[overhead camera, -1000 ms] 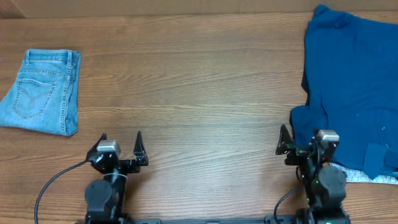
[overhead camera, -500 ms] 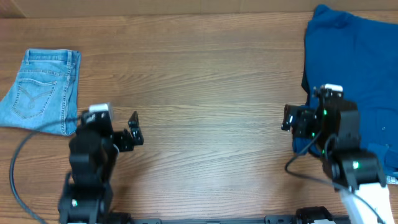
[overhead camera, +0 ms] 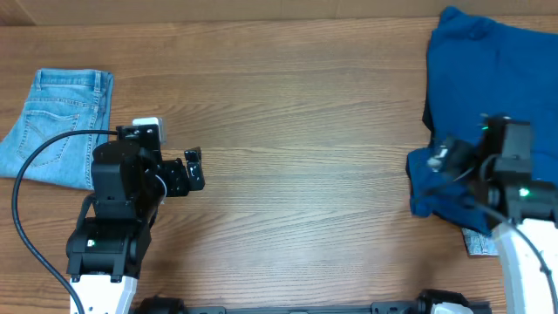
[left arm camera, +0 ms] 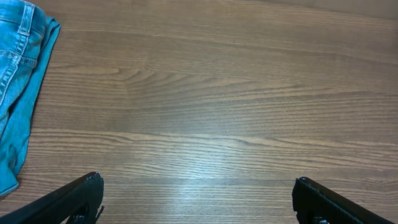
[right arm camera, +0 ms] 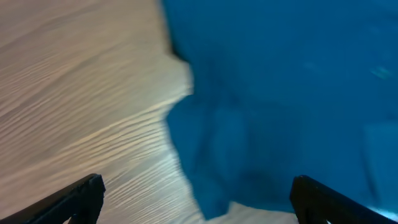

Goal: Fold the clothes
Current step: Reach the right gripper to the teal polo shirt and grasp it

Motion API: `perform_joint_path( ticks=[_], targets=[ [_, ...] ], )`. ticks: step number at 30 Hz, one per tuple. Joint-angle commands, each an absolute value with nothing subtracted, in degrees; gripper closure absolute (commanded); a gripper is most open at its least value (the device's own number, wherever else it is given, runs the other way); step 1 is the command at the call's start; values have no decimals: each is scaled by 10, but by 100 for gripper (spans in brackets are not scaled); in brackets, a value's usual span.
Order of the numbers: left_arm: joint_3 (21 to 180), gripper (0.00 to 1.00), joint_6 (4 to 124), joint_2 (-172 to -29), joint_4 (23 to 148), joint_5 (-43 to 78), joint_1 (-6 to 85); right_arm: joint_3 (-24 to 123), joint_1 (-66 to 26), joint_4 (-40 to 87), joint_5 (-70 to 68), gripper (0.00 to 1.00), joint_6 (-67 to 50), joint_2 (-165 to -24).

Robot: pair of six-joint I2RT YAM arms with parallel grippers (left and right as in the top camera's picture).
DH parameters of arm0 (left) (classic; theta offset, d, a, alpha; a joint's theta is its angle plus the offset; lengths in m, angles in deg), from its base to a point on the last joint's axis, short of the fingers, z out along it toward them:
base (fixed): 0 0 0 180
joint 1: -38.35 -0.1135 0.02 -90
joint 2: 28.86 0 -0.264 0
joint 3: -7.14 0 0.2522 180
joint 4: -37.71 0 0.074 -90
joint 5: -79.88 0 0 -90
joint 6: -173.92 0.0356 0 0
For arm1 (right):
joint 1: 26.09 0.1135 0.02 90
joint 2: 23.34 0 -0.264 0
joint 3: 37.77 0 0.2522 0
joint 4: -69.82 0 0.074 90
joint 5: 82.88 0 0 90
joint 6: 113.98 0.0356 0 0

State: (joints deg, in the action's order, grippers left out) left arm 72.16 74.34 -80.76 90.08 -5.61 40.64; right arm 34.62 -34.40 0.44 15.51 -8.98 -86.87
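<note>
Wooden table [overhead camera: 296, 105] — jeans [overhead camera: 61, 126] at left, waistband farthest, long axis front-to-back

The blue top [overhead camera: 497, 78] runs off the right edge of the overhead view, and the right arm [overhead camera: 514, 187] hides its lower part. A dark sliver [overhead camera: 426, 113] at its left hem is too thin to identify, as is a pale patch [overhead camera: 478, 242] beside the arm. The right wrist view is smeared, blurring the top's folds. The jeans [overhead camera: 52, 122] reach the overhead's left edge; the left wrist view catches only their border
</note>
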Motion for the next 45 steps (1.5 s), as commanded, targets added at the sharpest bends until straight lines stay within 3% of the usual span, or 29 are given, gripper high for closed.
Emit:
perform_joint_path(
  ticks=[1,12,14,20,23,33,45],
  targets=[
    [738,0,734,-812,901,-47,410,361,-393,-15,117,0,-106,-925],
    [738,0,734,-819,903,-72,410,361,-400,-48,101,0,-124,-1157],
    [738,0,734,-822,902,-77,410,361,-400,-39,102,4,-124,-1171],
    [738,0,734,-832,903,-76,410,361,-400,-40,86,12,-124,-1173],
    [738,0,734,-832,902,-76,410,361,-395,-47,27,12,-125,-1173],
    [738,0,734,-832,906,-76,410,361,-357,-16,49,12,-124,-1173],
    [738,0,734,-832,907,-75,410,356,-357,5,70,20,-122,-1178]
  ],
)
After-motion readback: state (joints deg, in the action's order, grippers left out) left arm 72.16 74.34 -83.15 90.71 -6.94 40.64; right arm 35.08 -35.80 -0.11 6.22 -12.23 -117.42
